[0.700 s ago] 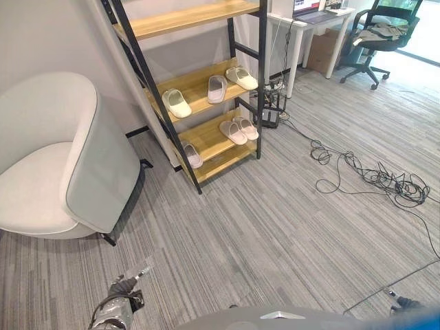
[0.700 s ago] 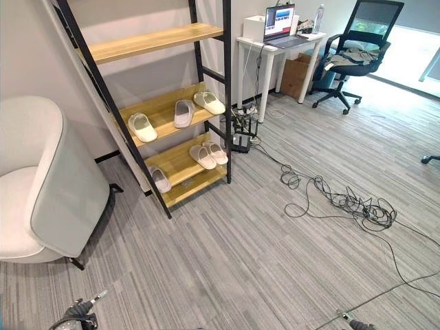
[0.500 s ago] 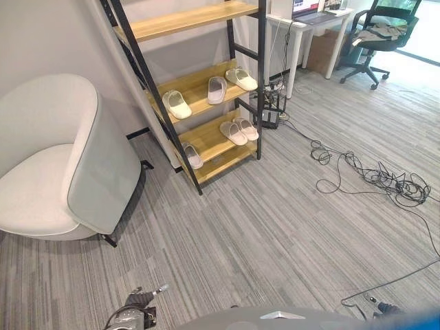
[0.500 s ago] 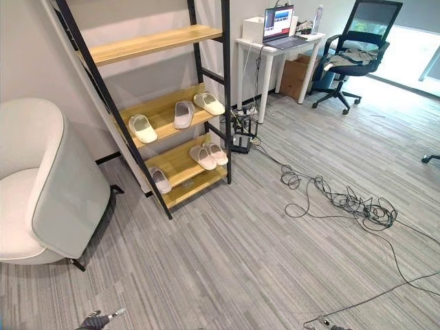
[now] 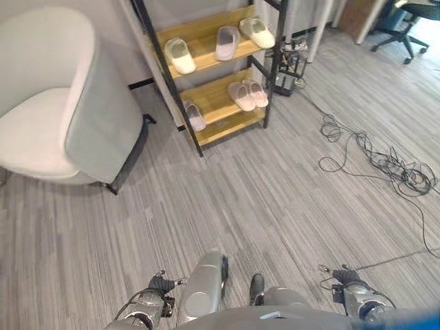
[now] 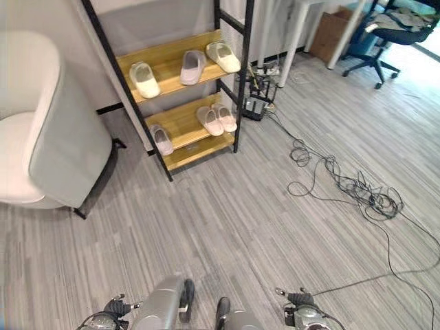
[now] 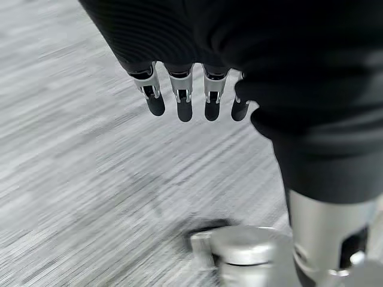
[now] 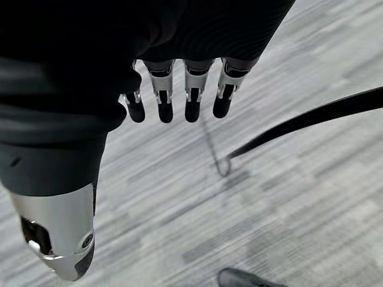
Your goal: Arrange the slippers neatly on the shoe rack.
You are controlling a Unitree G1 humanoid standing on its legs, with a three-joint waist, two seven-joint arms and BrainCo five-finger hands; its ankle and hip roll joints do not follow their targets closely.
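The black-framed shoe rack [image 5: 167, 82] with wooden shelves stands against the far wall. Its middle shelf holds a cream slipper [image 5: 180, 56], a grey slipper [image 5: 227, 42] and another cream slipper [image 5: 257, 31], spread apart at different angles. On the lowest shelf a pale pink pair [image 5: 247, 95] lies side by side, with a single pale slipper [image 5: 194, 115] to its left. My left hand [image 7: 183, 101] and right hand [image 8: 191, 98] hang low at my sides over the carpet, far from the rack. Both have relaxed straight fingers and hold nothing.
A white and grey armchair [image 5: 69, 110] stands left of the rack. Black cables [image 5: 385, 165] tangle on the carpet at the right. A small black box with plugs [image 5: 289, 65] sits by the rack's right leg. An office chair [image 5: 412, 10] is at the far right.
The camera has tilted down, so the rack now sits at the top of the picture and both hands show at the bottom edge. The slippers have not moved.
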